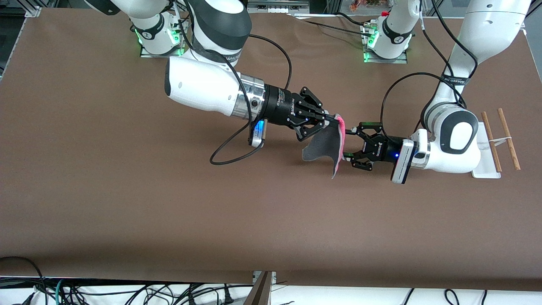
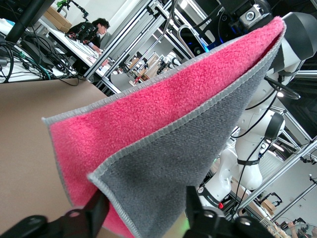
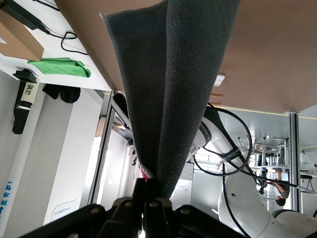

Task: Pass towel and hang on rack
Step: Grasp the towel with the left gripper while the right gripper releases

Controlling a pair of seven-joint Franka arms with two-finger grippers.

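Observation:
The towel [image 1: 324, 144], dark grey on one face and pink on the other, hangs folded in the air over the middle of the table. My right gripper [image 1: 334, 120] is shut on its top corner; in the right wrist view the towel [image 3: 168, 89] rises out of the closed gripper [image 3: 148, 191]. My left gripper [image 1: 346, 144] is open at the towel's pink side. In the left wrist view the towel [image 2: 163, 124] fills the frame and its grey fold sits between the spread fingers [image 2: 94, 213] of the left gripper [image 2: 143, 213]. The rack [image 1: 499, 140] stands at the left arm's end of the table.
A black cable [image 1: 228, 152] loops down from the right wrist in the air over the brown table [image 1: 169, 212]. The rack's white base [image 1: 485, 171] lies right beside the left arm's elbow. The arm bases stand along the top edge.

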